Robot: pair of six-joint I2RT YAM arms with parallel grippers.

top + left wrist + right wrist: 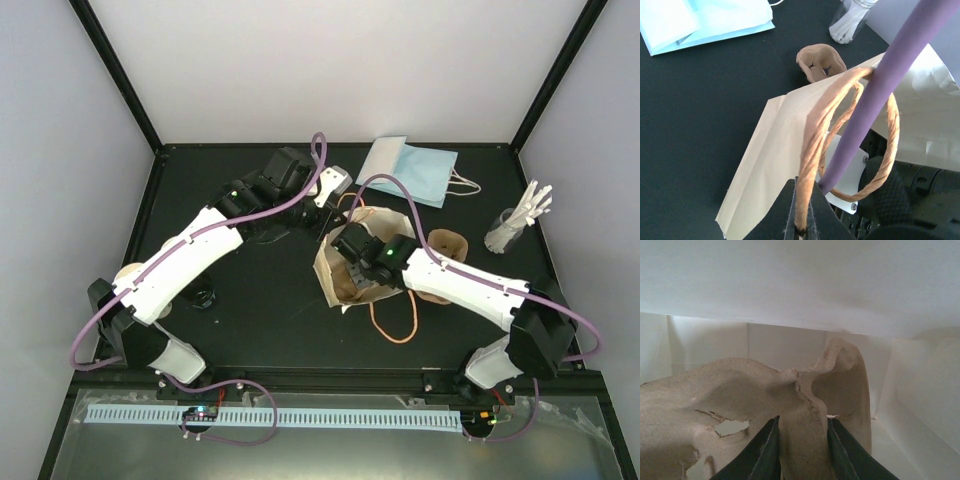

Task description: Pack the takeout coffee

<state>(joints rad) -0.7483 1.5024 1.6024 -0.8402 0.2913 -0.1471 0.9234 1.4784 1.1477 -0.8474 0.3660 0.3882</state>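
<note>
Now the left gripper (801,227) pinches the handle (812,145) of the bag (770,165), the right gripper (804,450) pinches the carrier (740,385) inside it; the coffee (205,296) seems to sit well left of the bag, light and squashy, so hold its side softly

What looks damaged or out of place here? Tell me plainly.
The pulp carrier, gripped by the right gripper inside the paper bag, has ragged torn holes in its surface. A purple cable also crosses the bag's handle, which the left gripper pinches; it may snag.
</note>
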